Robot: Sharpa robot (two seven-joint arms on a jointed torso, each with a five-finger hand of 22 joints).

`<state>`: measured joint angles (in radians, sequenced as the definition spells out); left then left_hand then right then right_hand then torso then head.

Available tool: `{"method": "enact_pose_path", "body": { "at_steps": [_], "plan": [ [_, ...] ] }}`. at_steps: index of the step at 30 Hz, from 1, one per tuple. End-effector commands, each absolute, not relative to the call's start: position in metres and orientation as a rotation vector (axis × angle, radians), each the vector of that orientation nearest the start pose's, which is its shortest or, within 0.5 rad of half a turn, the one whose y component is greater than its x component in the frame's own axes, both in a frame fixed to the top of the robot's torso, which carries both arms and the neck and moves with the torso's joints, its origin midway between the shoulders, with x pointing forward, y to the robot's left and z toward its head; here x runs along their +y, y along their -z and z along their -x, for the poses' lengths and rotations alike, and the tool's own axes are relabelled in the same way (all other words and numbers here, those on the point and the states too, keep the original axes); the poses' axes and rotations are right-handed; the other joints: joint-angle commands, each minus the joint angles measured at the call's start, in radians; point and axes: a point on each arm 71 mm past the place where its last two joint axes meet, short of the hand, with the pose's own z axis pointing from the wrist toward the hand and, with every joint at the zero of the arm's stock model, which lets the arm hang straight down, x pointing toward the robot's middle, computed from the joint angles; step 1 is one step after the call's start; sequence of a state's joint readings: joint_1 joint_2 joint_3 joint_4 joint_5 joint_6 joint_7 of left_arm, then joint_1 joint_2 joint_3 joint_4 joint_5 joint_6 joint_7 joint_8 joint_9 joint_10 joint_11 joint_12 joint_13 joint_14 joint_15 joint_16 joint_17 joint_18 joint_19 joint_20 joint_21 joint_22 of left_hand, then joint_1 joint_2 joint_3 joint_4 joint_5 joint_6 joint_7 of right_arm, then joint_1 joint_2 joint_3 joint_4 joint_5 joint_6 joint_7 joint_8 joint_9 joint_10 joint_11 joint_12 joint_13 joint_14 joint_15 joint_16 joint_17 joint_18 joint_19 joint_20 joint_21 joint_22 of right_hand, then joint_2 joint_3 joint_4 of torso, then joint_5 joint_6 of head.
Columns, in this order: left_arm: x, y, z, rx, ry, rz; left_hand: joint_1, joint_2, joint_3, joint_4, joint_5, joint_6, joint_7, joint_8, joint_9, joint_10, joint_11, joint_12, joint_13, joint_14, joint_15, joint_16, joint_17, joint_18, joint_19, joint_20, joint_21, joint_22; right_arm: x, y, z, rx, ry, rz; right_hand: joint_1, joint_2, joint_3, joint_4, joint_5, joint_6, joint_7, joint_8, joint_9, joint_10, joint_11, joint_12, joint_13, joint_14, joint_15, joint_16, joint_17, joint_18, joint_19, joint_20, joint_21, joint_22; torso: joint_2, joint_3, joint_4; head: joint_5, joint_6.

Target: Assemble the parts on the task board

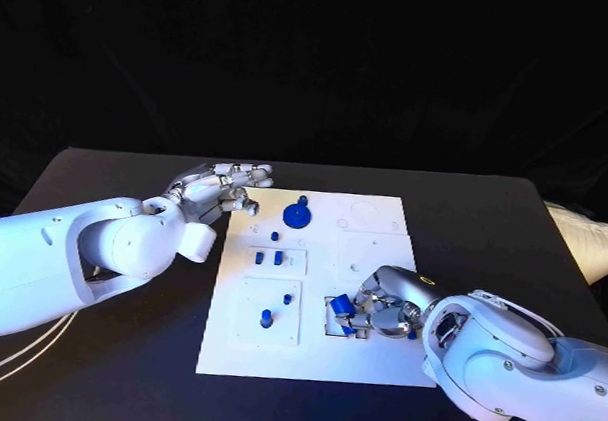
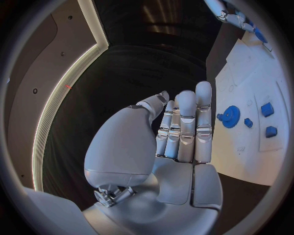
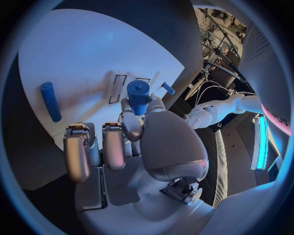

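Note:
The white task board lies in the middle of the black table. A blue gear sits near its far edge, and several small blue parts stand in its left panels. My right hand hovers over the board's right side and pinches a round blue part between thumb and finger. A blue peg lies loose on the board beyond the fingers. My left hand hovers at the board's far left corner, fingers straight and holding nothing. The left wrist view shows that hand beside the gear.
A white sack lies at the table's right edge. Thin cables run along the near left side. Two narrow slots in the board sit below the held part.

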<state>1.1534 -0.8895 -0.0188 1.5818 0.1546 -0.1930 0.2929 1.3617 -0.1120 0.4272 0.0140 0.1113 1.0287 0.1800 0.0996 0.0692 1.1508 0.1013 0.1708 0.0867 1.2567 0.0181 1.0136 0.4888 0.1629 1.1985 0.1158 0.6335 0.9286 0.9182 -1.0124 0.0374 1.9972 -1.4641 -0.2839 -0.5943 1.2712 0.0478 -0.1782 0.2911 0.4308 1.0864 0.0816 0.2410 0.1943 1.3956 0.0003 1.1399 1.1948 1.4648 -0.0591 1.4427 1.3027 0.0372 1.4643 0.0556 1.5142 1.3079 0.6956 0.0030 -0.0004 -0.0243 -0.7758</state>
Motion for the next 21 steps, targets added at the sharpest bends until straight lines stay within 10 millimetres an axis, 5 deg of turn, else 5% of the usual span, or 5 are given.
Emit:
{"method": "enact_pose_path", "body": {
  "at_steps": [1, 5, 13, 21],
  "plan": [
    [0.2067, 0.1954, -0.4692, 1.537, 1.68, 1.346, 0.01, 0.003, -0.006, 0.0, -0.002, -0.006, 0.001, 0.005, -0.001, -0.006, 0.002, 0.007, 0.0, -0.006, -0.001, -0.004, -0.002, 0.017, -0.008, 0.002, -0.005, -0.001, -0.1717, 0.2379, -0.3505, 2.042, -0.546, -0.096, -0.023, -0.004, -0.013, 0.001, -0.02, 0.004, -0.004, 0.006, 0.021, 0.005, -0.001, -0.007, 0.001, 0.059, -0.006, -0.001, -0.001, -0.014, 0.043, -0.006, -0.001, 0.187, 0.0, 0.0007, -0.0006, 0.001, -0.004],
    [0.2067, 0.1953, -0.469, 1.537, 1.68, 1.346, 0.01, 0.003, -0.006, 0.0, -0.002, -0.006, 0.001, 0.005, -0.001, -0.006, 0.002, 0.007, 0.0, -0.006, -0.001, -0.004, -0.002, 0.017, -0.008, 0.002, -0.005, -0.001, -0.1711, 0.2392, -0.352, 2.042, -0.536, -0.094, -0.049, -0.002, -0.037, 0.001, -0.083, 0.003, -0.005, 0.007, 0.032, 0.004, -0.001, -0.018, 0.0, 0.059, -0.006, -0.004, -0.005, -0.013, 0.04, -0.006, -0.003, 0.184, 0.0, 0.0008, -0.0008, 0.002, -0.005],
    [0.2071, 0.1953, -0.469, 1.536, 1.679, 1.346, 0.01, 0.003, -0.006, 0.0, -0.002, -0.006, 0.001, 0.005, -0.001, -0.006, 0.002, 0.007, 0.0, -0.006, -0.001, -0.004, -0.002, 0.017, -0.008, 0.002, -0.005, -0.001, -0.1715, 0.2394, -0.3538, 2.028, -0.531, -0.094, -0.141, -0.017, -0.105, 0.001, -0.321, -0.006, -0.004, 0.009, 0.055, -0.005, 0.001, -0.058, -0.013, 0.056, -0.004, -0.014, -0.021, -0.01, 0.031, -0.005, -0.012, 0.174, -0.001, 0.0011, -0.0018, 0.004, -0.007],
    [0.2075, 0.1953, -0.4689, 1.536, 1.679, 1.346, 0.011, 0.003, -0.007, -0.001, -0.002, -0.007, 0.002, 0.005, -0.001, -0.007, 0.002, 0.008, 0.0, -0.007, -0.001, -0.005, -0.003, 0.017, -0.008, 0.002, -0.005, -0.001, -0.1724, 0.2387, -0.354, 2.017, -0.526, -0.083, -0.161, -0.028, -0.107, 0.001, -0.349, -0.009, -0.003, 0.01, 0.063, -0.009, 0.002, -0.074, -0.019, 0.055, -0.004, -0.017, -0.027, -0.009, 0.028, -0.004, -0.015, 0.171, -0.001, 0.0014, -0.0016, 0.005, -0.006]
  ]
}}
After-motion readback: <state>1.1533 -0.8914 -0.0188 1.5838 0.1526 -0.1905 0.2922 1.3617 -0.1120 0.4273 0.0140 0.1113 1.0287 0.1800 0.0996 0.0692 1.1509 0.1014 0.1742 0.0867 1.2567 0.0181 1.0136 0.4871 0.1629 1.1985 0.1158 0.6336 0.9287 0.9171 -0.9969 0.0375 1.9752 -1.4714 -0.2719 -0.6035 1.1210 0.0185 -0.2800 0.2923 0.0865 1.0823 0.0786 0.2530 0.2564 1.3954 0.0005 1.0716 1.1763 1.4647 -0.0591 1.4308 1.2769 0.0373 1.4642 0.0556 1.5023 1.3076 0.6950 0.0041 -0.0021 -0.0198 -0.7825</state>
